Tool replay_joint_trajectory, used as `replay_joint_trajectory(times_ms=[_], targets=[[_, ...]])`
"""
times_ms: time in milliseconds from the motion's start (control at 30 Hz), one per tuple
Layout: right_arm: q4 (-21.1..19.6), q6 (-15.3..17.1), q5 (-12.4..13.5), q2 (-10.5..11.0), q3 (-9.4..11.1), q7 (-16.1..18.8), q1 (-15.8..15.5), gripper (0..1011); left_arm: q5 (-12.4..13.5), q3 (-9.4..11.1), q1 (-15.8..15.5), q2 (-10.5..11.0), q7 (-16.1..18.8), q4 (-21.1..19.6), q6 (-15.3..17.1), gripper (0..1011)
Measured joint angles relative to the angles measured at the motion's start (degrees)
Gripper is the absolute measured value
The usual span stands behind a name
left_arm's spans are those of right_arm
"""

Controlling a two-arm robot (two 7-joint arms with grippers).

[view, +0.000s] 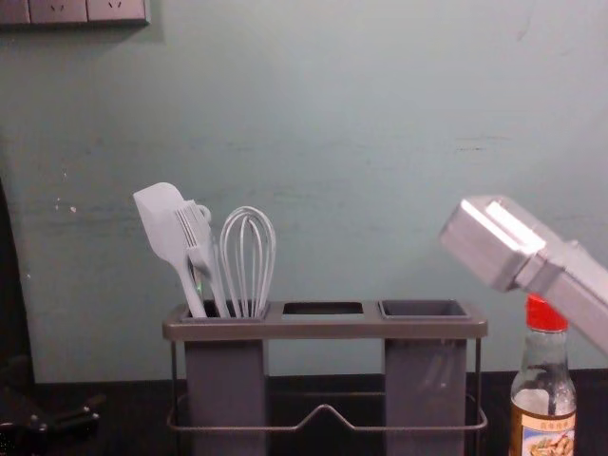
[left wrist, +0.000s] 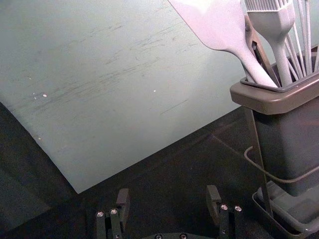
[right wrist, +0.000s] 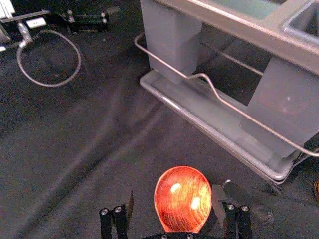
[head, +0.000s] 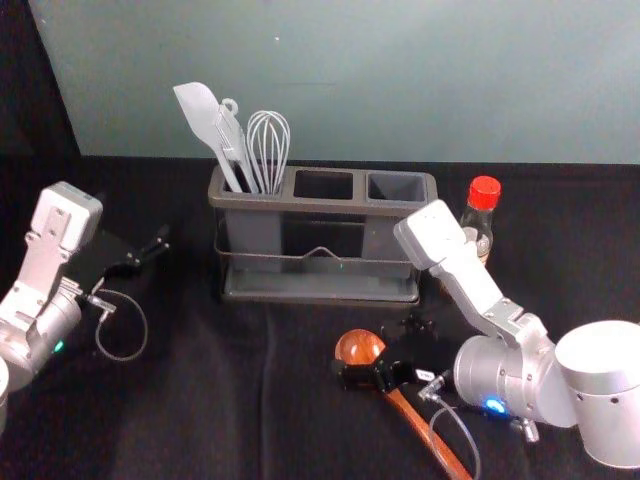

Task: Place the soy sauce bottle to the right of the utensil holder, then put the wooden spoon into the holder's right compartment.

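right gripper [head: 378, 350]: low before utensil holder [head: 320, 288], jaws spread, bowl of wooden spoon [head: 358, 347] between them | spoon: flat on table [head: 200, 400], handle toward near edge | soy sauce bottle [head: 484, 194]: upright, right of holder, toward far right corner | left gripper [head: 150, 250]: idle, toward left edge, jaws spread

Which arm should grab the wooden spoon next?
Right, most likely: the right gripper hangs open at the bowl end of the wooden spoon, while the left gripper is left of the utensil holder.
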Motion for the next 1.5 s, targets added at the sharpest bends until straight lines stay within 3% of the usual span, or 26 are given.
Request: replay_joint_trajectory(times_ms=[433,1500], targets=[[3.1,0.1,-3.2,-2.3,-0.6,-1.3,0.1,1002,0.0,0.0,0.0,0.0,0.0,0.0,0.0,1005],[6.6,-0.7,-9.0,-4.9,-1.8,0.5,0.9,1002,0.0,0.0,0.0,0.0,0.0,0.0,0.0,1005]])
